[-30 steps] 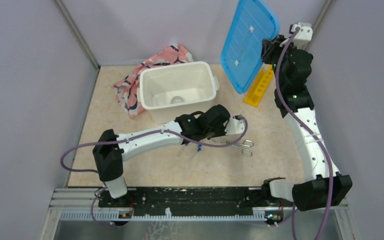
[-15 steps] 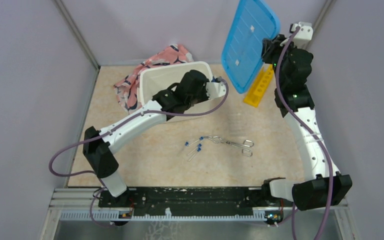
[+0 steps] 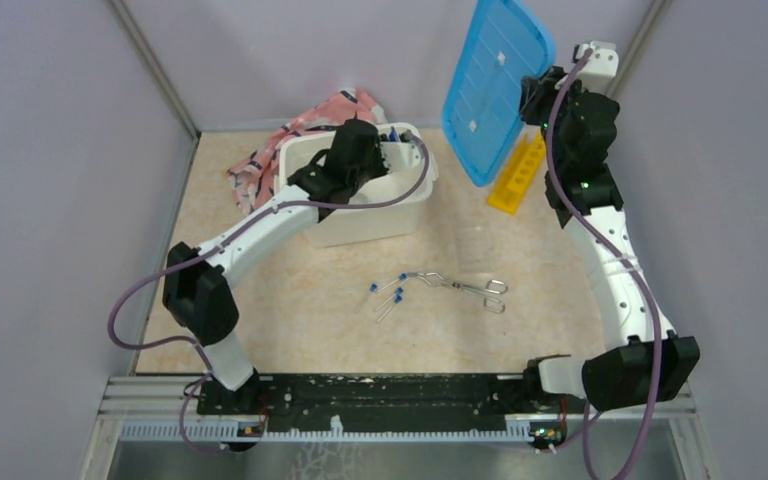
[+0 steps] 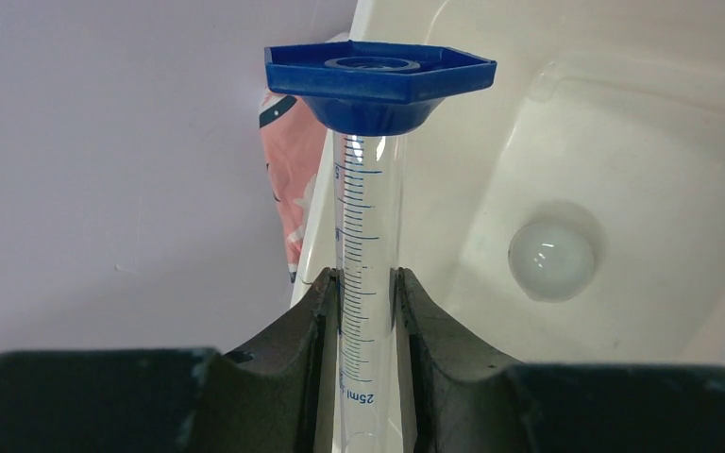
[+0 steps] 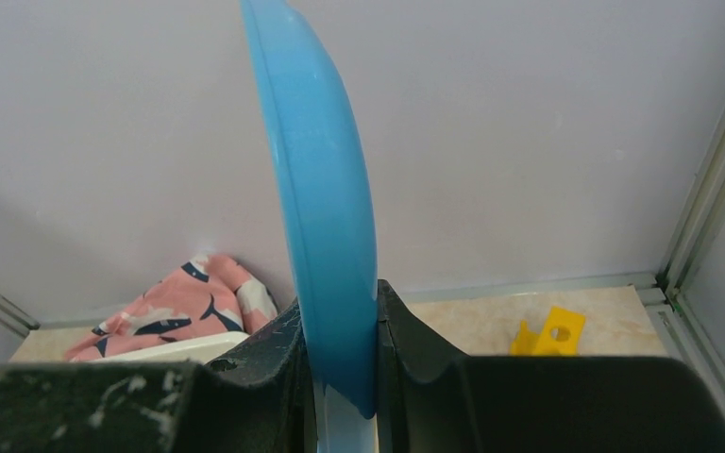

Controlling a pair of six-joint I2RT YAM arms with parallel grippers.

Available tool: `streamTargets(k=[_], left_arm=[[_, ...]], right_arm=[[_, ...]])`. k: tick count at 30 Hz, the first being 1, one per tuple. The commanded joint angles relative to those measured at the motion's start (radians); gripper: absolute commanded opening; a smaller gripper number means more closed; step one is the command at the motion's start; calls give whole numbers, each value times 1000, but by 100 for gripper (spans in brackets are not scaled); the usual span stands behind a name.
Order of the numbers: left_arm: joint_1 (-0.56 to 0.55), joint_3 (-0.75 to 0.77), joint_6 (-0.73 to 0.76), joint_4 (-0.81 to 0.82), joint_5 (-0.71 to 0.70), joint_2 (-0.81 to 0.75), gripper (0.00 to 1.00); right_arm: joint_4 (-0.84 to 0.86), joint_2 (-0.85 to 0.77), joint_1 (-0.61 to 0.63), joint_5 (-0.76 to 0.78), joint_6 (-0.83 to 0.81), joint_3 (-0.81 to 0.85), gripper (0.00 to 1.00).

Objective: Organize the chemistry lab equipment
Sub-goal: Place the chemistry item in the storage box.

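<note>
Left wrist: your left gripper (image 4: 365, 283) clamps the graduated cylinder (image 4: 363, 189) over the white bin (image 4: 623, 142) at frame right; a high release could crack it. Your right gripper (image 5: 338, 300) pinches the blue lid (image 5: 326, 170), which may slip.

I saw the white bin (image 3: 380, 222) on the tabletop (image 3: 310, 310), the pink cloth (image 3: 255, 180) bunched against its far left side, and the blue lid (image 3: 495, 80) raised on edge to its right.

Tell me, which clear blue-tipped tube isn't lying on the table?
The graduated tube pinched in the left tool above the white bin, with the wide blue hexagonal end. The small blue-capped tubes lie on the table by the tongs.
</note>
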Motion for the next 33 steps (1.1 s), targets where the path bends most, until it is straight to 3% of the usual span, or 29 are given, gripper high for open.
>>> streamTargets(k=[1,16,26,33], left_arm=[[57,-22,24,59,65,26,14],[98,-58,-40,17,182,180,10],[118,5,-125,-130,290,210,9],[120,61,-150,-189,329,235,21]], right_arm=[[109,9,-8,-9,4,49,0],[132,57,-9,-8,2,26,0],[140,73,-8,-13,6,24,0],[140,69,-9,-13,6,15,0]])
